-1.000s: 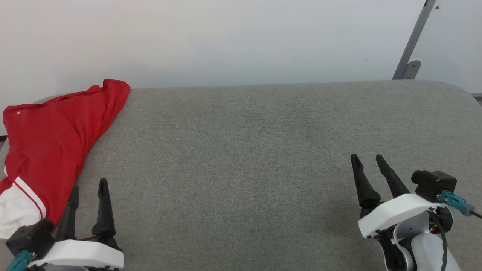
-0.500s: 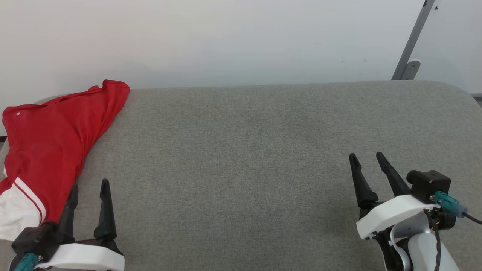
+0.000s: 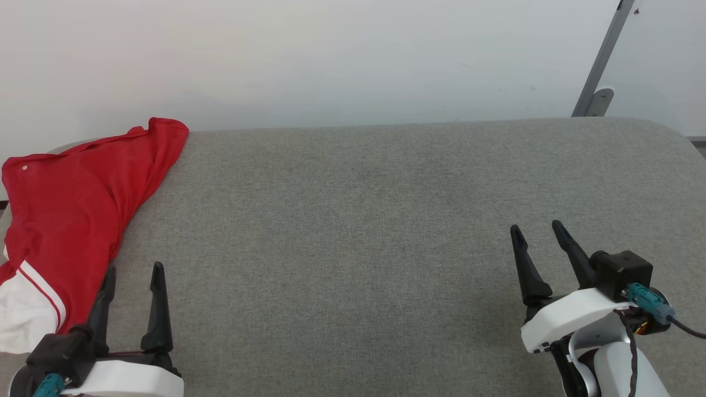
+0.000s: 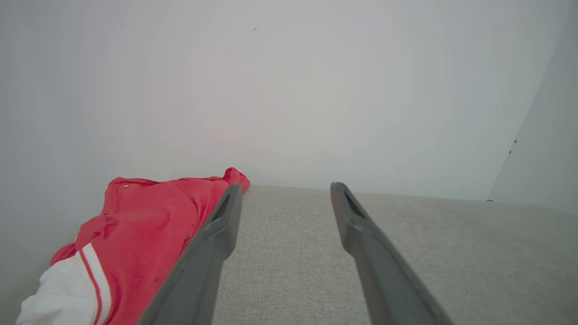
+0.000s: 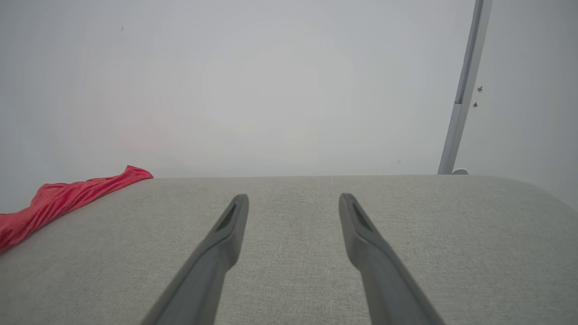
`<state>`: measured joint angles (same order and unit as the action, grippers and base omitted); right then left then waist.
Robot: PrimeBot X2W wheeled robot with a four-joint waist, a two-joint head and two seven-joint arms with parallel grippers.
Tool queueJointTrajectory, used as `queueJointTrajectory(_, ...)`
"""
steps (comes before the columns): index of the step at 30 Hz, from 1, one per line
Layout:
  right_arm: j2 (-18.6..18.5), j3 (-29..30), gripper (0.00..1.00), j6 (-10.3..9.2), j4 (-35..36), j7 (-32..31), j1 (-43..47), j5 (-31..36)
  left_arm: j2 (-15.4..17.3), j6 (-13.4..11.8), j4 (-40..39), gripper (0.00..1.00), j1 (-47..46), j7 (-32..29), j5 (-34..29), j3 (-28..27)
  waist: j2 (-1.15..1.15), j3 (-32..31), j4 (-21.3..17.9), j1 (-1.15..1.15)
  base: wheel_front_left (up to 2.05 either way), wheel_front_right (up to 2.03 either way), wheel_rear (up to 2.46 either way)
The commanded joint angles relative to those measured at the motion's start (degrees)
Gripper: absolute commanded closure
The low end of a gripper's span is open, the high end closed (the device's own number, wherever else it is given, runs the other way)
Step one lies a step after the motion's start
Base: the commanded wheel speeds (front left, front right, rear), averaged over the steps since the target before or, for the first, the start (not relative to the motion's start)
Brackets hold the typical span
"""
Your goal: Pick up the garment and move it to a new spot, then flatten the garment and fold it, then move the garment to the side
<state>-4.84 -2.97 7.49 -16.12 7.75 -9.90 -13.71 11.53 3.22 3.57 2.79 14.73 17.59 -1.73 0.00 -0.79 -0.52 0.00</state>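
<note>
Showing left gripper (image 3: 134,269), right gripper (image 3: 535,228) spread, empty — the garment (image 3: 71,209) beside your left fingers (image 3: 102,306) may slip a shallow pinch.

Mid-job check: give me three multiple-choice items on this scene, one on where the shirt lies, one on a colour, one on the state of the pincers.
1. Where does the garment lie on the grey surface?
A. far left end
B. centre
C. right end

2. What colour is its visible sleeve?
A. blue
B. white
C. black

3. How do the left pincer and right pincer stand?
A. both shut on cloth
B. one open, one shut
C. both open, empty

Answers:
1 A, the red cloth bunches at the left end.
2 B, the sleeve is white beside red stripes.
3 C, each stands spread with nothing between.
</note>
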Motion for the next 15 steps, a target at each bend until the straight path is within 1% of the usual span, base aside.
queueJointTrajectory(1, 0.15, 0.24, 0.0, 0.0, 0.22, 0.63, 0.4, 1.1, 0.13, 0.24, -0.21, 0.0, 0.67, 0.55, -0.95, -0.15, 0.0, 0.01, 0.02, 0.0, 0.0, 0.0, 0.0)
queueJointTrajectory(15, 0.77, 2.52, 0.0, 0.0, 0.46, 1.56, 0.87, 2.61, -0.47, 1.04, 0.42, 0.0, 0.59, 0.55, -0.55, -0.84, 0.0, 0.04, -0.14, 0.0, 0.0, 0.0, 0.0)
